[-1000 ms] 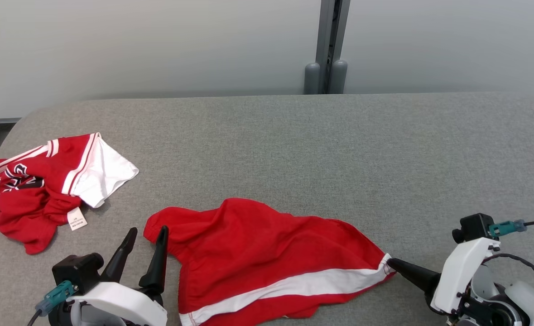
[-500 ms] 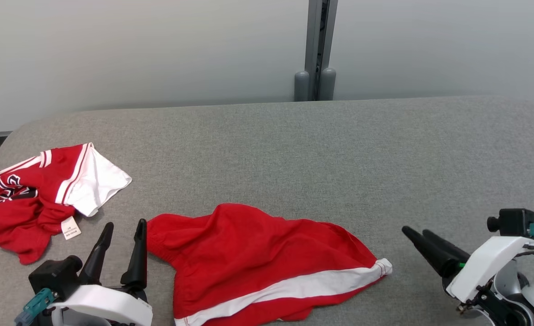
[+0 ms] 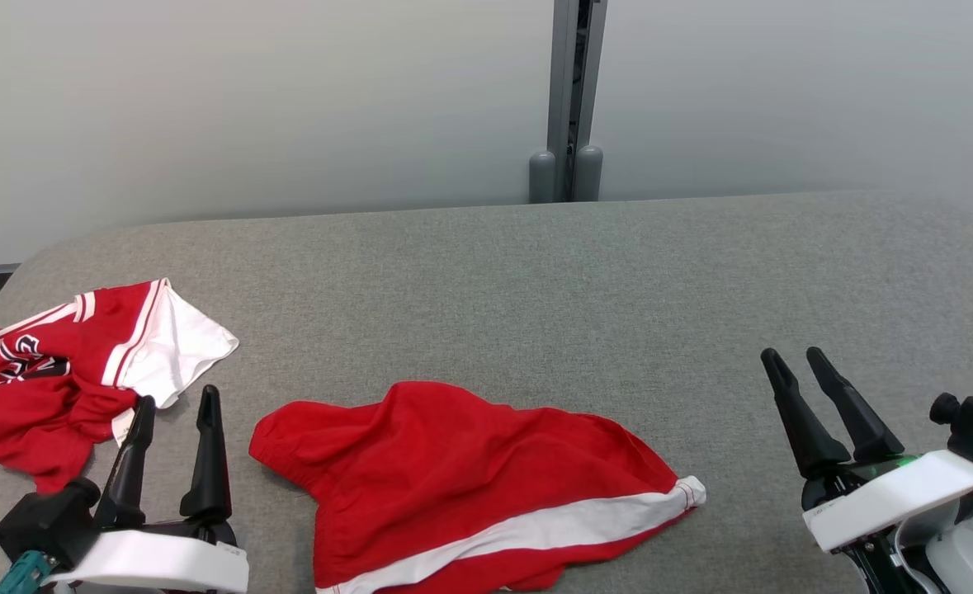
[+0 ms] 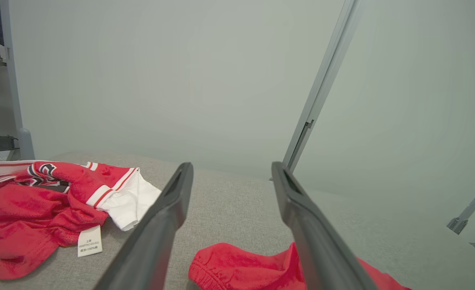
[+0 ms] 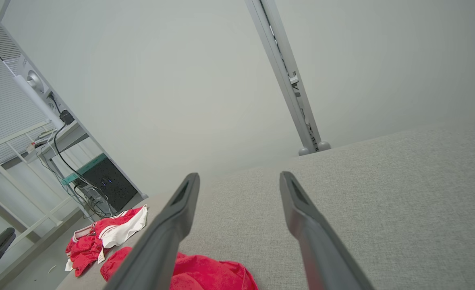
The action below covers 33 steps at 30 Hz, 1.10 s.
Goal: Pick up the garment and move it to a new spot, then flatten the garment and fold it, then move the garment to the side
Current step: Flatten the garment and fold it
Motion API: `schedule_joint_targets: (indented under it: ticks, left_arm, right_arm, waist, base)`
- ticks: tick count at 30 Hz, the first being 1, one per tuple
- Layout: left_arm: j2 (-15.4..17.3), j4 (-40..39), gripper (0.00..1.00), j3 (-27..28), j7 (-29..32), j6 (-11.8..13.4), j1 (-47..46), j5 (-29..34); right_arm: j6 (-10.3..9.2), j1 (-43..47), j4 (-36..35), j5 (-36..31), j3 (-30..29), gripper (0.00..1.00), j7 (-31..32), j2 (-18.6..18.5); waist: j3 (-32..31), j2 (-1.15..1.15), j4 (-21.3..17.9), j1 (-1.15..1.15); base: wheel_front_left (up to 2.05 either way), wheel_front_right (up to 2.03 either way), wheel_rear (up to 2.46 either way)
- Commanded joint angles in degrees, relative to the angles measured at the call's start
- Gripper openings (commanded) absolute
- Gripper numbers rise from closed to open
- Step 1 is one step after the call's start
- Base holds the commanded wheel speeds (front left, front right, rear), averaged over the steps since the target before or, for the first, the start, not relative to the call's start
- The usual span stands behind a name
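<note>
Left claw (image 3: pixel 177 396), right claw (image 3: pixel 791 352) wide, empty beside red shorts (image 3: pixel 469 478); right wrist view's computer tower (image 5: pixel 100 185).

Grey fabric-covered table (image 3: pixel 486 272), corners rounded. On the table's left end: crumpled red-and-white jersey (image 3: pixel 49 388), white tag (image 4: pixel 89 241) at its near edge. Behind the table's far edge, mid-length: grey upright post (image 3: pixel 560 82) against a pale wall (image 3: pixel 247 99). Beyond the table's left end: desk (image 5: pixel 70 135) with black box (image 5: pixel 100 183) beneath.
</note>
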Motion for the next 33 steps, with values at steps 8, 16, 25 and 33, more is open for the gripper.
schedule_joint_targets:
  ticks: [8, 16, 25, 33]
  left_arm:
    - [-0.9, -2.2, 1.00, 1.8, -0.9, 1.2, 2.2, 3.3]
    - [-3.6, -3.1, 1.00, 4.6, -1.0, 0.8, 3.3, 9.4]
    - [-7.4, -1.8, 1.00, 6.4, -1.0, -1.9, 3.2, 12.8]
    - [-8.5, -1.4, 1.00, 7.6, -1.0, -3.3, 3.2, 14.6]
  right_arm:
    - [0.01, 3.0, 0.9, -14.4, -9.1, 1.00, -1.8, 6.3]
    - [0.01, 5.2, 3.8, -28.1, -12.9, 1.00, -1.9, 11.7]
    - [0.01, 4.7, 4.9, -29.8, -11.4, 1.00, -0.4, 12.7]
    - [0.01, 4.3, 4.9, -29.1, -10.3, 1.00, 0.1, 12.1]
  waist:
    - [0.2, 0.00, -0.3, 0.00]
    - [1.1, 0.00, -0.1, 0.00]
    - [0.6, 0.00, -0.2, 0.00]
    - [0.3, 0.00, -0.3, 0.00]
  base:
    - [0.00, 0.00, 0.00]
    - [0.00, 0.00, 0.00]
    - [0.00, 0.00, 0.00]
    - [0.00, 0.00, 0.00]
